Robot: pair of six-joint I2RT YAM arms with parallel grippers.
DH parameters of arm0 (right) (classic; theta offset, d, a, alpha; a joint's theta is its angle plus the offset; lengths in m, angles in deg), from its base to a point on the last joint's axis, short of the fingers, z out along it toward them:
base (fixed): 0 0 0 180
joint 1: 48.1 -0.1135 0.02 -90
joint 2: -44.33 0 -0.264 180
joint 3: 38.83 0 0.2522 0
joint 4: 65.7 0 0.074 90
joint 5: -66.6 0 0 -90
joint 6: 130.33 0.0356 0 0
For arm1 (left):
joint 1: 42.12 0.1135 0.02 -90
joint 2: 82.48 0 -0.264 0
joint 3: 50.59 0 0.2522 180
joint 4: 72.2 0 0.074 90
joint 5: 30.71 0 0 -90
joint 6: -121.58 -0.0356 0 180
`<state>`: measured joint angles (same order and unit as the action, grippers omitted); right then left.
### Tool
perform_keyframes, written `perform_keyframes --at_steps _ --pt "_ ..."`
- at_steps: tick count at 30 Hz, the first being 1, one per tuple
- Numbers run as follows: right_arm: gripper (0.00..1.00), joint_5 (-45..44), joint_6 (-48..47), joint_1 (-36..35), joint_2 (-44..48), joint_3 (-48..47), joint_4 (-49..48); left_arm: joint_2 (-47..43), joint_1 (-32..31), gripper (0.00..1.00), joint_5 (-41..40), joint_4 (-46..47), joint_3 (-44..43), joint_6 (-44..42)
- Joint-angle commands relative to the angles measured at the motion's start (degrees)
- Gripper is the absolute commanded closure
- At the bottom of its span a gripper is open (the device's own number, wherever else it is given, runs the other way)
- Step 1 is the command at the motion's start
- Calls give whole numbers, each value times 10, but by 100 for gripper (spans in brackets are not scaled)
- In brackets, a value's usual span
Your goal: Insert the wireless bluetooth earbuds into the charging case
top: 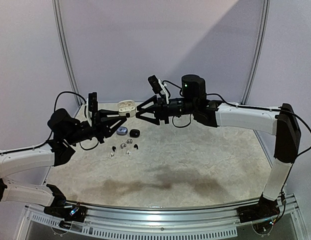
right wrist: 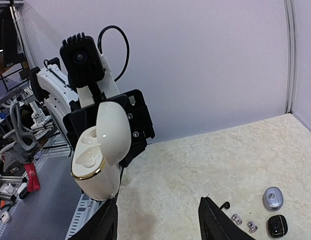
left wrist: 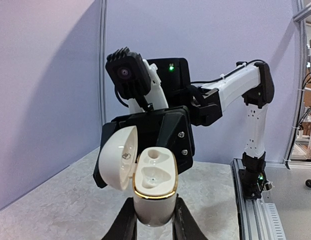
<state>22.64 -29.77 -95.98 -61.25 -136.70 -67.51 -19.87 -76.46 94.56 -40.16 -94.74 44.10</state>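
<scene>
White charging case point(left wrist: 154, 187), lid open, gripped by raised left gripper point(left wrist: 154, 212); right gripper point(right wrist: 159, 205) opposite, fingers spread.

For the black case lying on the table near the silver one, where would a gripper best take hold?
Likely from straight above, with the fingers across the black case's rounded sides. It lies flat and low, so only its edges offer purchase. Keep the fingers off the side facing the silver case, which sits close beside it.
</scene>
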Motion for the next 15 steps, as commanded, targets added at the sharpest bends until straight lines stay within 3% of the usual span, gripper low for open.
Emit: perform_keyframes --at_steps 1,9,15 --pt "46 22 41 -8 -3 -3 -62 7 -8 100 -4 3 -7 3" --pt "47 56 35 -11 -8 -4 -61 11 -9 100 -15 6 -9 6" --pt "42 46 -19 -11 0 2 -5 9 -9 100 -20 9 -10 6"
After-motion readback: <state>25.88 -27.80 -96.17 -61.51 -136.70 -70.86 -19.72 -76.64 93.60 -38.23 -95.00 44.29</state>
